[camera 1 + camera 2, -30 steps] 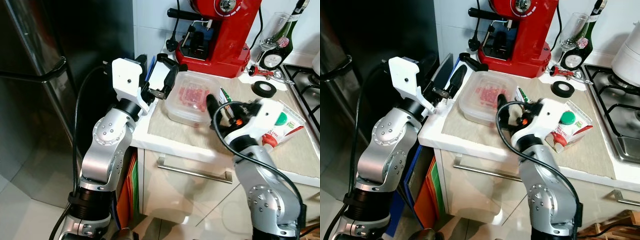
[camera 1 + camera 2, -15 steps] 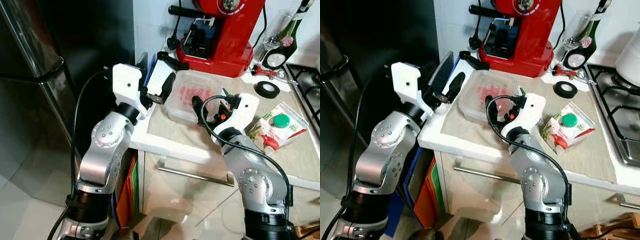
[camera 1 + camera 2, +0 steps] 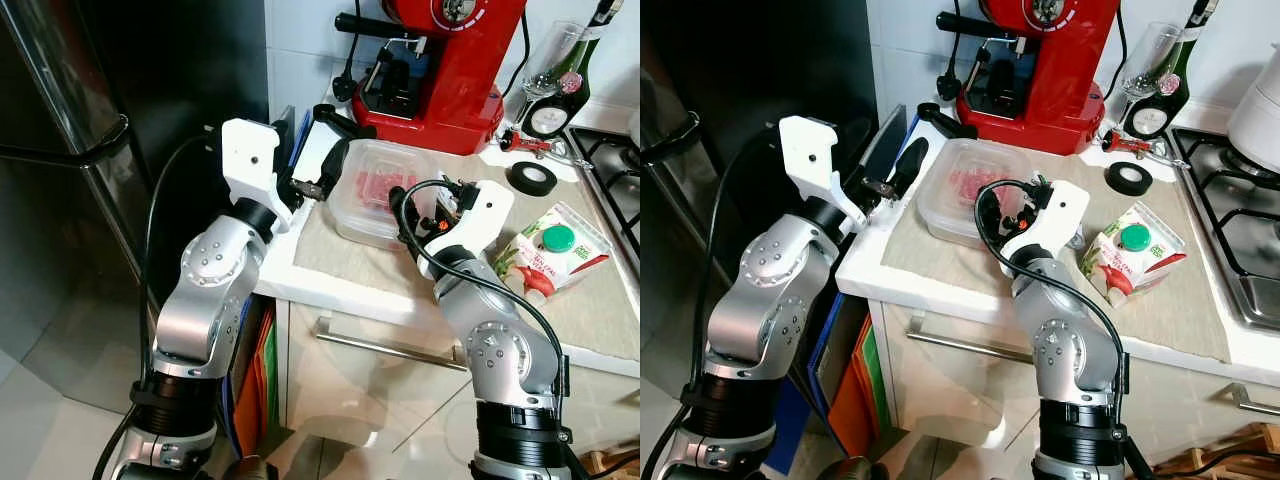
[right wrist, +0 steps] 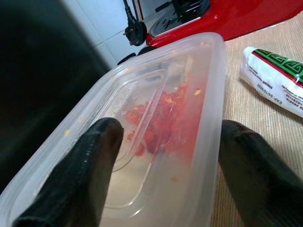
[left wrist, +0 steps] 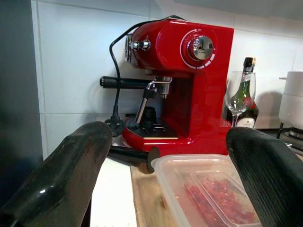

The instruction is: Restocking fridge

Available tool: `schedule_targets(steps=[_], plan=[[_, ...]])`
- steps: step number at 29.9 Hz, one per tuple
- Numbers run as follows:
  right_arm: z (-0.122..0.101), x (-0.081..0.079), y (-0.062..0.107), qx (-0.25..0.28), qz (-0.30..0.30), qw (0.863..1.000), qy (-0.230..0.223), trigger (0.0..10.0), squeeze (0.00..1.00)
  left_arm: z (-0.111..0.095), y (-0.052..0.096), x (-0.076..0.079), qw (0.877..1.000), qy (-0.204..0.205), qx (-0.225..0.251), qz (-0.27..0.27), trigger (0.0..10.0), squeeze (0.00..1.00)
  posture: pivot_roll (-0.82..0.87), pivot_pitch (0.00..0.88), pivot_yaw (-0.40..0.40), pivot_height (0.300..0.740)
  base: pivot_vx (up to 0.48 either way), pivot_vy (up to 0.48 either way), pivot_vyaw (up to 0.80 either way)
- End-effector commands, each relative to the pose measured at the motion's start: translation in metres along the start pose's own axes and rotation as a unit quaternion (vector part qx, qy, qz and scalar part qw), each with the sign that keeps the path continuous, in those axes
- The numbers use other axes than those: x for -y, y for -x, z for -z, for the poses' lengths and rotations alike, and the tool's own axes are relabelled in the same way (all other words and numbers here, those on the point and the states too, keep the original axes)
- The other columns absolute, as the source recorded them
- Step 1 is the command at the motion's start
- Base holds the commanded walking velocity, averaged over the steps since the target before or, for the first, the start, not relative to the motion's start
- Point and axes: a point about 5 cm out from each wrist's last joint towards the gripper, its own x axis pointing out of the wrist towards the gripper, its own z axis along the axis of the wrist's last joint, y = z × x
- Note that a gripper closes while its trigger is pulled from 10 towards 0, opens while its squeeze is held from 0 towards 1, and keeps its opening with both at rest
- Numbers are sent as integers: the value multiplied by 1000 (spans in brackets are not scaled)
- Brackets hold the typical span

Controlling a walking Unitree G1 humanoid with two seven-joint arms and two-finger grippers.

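since a second ago the right tool (image 3: 407,203) is reaching onto the clear food container (image 3: 375,190), fingers spread over its lid; left tool (image 3: 325,165) is hovering wide open beside it on the bench (image 3: 350,265).

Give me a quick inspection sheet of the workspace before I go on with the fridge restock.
Surface: beige mat on the white counter.
Job's things: clear lidded container with red food on the mat; green-capped pouch lying beside it; fridge door shut.
Clutter: red coffee machine, wine glass, bottle, tape roll, corkscrew.
Grippers: left claw open at the container's far-left corner; right claw open, fingers straddling the container.
Cables: black leads looping at both wrists.
Surroundings: hob at right; drawer below.
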Motion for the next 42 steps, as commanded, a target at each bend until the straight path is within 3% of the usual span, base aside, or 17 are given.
schedule_targets(steps=[1, 5, 9, 11, 12, 15, 28, 29, 30, 33, 34, 38, 42], plan=[[11, 8, -1, -30, 25, 999, -1, 0, 0, 0, -2, 1, 1000, 4, -2, 4, 10000, 0, 137, 9, -18, 730, 0, 0, 0], [7, 0, -5, -23, 13, 998, -64, 0, 0, -1, -1, 0, 1000, 3, -6, 8, 10000, 0, 141, 5, -12, 730, 0, 0, 0], [-3, -5, -6, -3, -1, 997, -81, 0, 0, -1, -1, -1, 1000, 2, -7, 7, 10000, 0, 139, 8, -12, 730, 0, 0, 0], [-16, -10, -6, 25, -17, 998, -63, 0, 0, -1, -1, -1, 1000, 2, -7, 7, 10000, 0, 138, 9, -11, 730, 0, 0, 0], [-43, -20, -5, 91, -45, 995, -19, 0, 0, -2, -2, -2, 1000, 2, -7, 6, 10000, 0, 136, 12, -9, 730, 0, 0, 0], [-56, -22, -4, 123, -52, 991, -6, 0, 0, -2, -2, -2, 1000, 2, -7, 6, 10000, 0, 134, 12, -5, 730, 0, 0, 0], [-63, -25, -4, 142, -65, 988, 10, 0, 0, -2, -3, -3, 1000, -6, -10, 8, 10000, 0, 135, 3, 0, 730, 0, 0, 0], [-57, -21, -1, 127, -54, 989, 43, 8510, 0, -2, -2, -4, 1000, -6, -10, 6, 10000, 0, 139, 2, -3, 730, 0, 0, 0], [-52, -15, 3, 120, -38, 989, 74, 10000, 0, -2, -2, -4, 1000, -6, -10, 5, 10000, 0, 139, 3, -3, 730, 0, 0, 0], [-46, -5, 22, 117, -25, 985, 126, 10000, 0, -3, 0, -4, 1000, -6, -10, 3, 10000, 0, 134, 8, 1, 730, 0, 0, 0], [-48, -6, 28, 120, -35, 984, 126, 10000, 1000, -2, 0, -4, 1000, -6, -10, 3, 10000, 0, 124, 8, 7, 730, 0, 0, 0], [-62, -9, 43, 143, -70, 977, 139, 10000, 1000, -1, 0, -4, 1000, -4, -14, 9, 10000, 0, 95, 6, 23, 730, 0, 0, 0], [-71, -1, 52, 164, -59, 966, 192, 10000, 1000, 1, -4, 2, 1000, -1, -16, 26, 10000, 0, 77, 6, 35, 730, 0, 0, 0]])
